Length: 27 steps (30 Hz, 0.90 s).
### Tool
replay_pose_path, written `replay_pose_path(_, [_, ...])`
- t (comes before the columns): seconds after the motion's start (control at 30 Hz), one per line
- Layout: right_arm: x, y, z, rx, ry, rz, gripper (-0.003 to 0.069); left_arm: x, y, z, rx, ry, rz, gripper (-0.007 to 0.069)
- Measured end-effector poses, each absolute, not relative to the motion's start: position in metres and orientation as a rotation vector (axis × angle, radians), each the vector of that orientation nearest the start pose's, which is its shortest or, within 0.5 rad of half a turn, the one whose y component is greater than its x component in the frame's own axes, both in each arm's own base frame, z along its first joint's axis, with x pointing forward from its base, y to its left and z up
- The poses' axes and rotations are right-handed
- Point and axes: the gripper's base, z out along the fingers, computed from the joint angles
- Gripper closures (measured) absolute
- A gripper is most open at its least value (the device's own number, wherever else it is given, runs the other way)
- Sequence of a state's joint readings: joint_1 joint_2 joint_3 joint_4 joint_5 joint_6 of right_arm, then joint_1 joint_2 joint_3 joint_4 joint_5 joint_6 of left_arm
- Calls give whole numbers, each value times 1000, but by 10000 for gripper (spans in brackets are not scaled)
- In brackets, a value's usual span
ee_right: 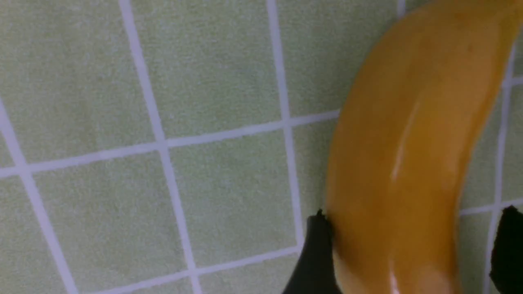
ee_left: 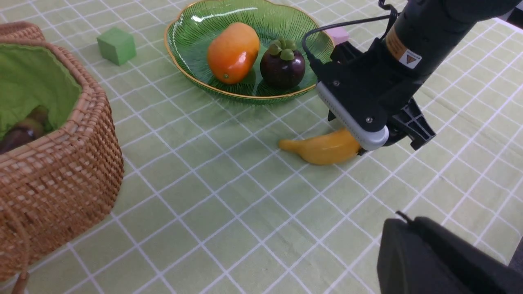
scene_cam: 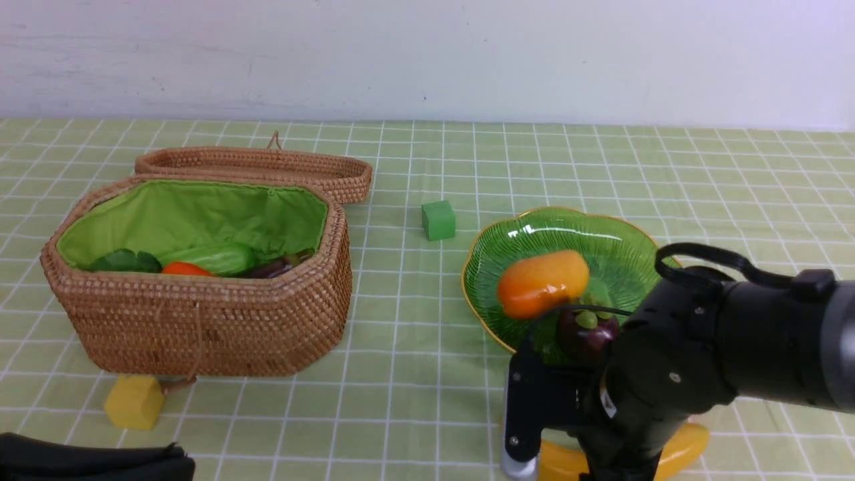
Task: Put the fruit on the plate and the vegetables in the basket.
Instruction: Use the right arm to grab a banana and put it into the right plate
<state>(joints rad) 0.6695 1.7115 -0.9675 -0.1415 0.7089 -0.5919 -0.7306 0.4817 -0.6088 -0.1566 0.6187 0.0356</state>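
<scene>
right wrist view: glossy, curved yellow-orange banana on checked cloth

Lab demo setup: checked tablecloth, bare wall.

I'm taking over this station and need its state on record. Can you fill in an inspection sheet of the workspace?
Surface: green checked cloth, flat.
Job's things: mango and mangosteen in plate; banana on cloth; carrot, gourd, eggplant in basket.
Clutter: green cube, yellow cube, pink cube, basket lid.
Grippers: right gripper jaws open astride banana; left gripper shut.
Cables: black cable on right arm.
Surroundings: white wall.
</scene>
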Motion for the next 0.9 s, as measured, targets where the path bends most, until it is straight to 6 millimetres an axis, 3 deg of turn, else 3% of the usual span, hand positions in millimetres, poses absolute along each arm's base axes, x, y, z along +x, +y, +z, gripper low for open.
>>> replay_pose_path(0.23, [250,186,160,-1889,2292,-160,176,63,-67,327,697,1902,-611,634])
replay_pose_path(0.33, [250,186,159,-1887,2314,-148,246,63,-67,327,699,1905,-609,634])
replay_pose_path(0.4, [249,186,159,-1884,2334,-135,331,63,-67,327,699,1904,-608,634])
replay_pose_path(0.57, [243,184,165,-1882,2384,-114,337,63,-67,327,703,1902,-604,634])
replay_pose_path(0.67, [236,183,188,-1842,2464,-53,337,63,-67,327,716,1896,-595,634])
replay_pose_path(0.8, [229,188,264,-1637,2430,115,337,63,-67,327,739,1883,-578,634])
replay_pose_path(0.83, [229,188,267,-1627,2424,116,337,63,-67,327,739,1883,-578,634])
replay_pose_path(0.87, [235,187,290,-1502,2366,121,337,63,-67,327,741,1875,-576,634])
replay_pose_path(0.9, [236,186,292,-1496,2362,121,337,63,-67,328,740,1872,-577,634])
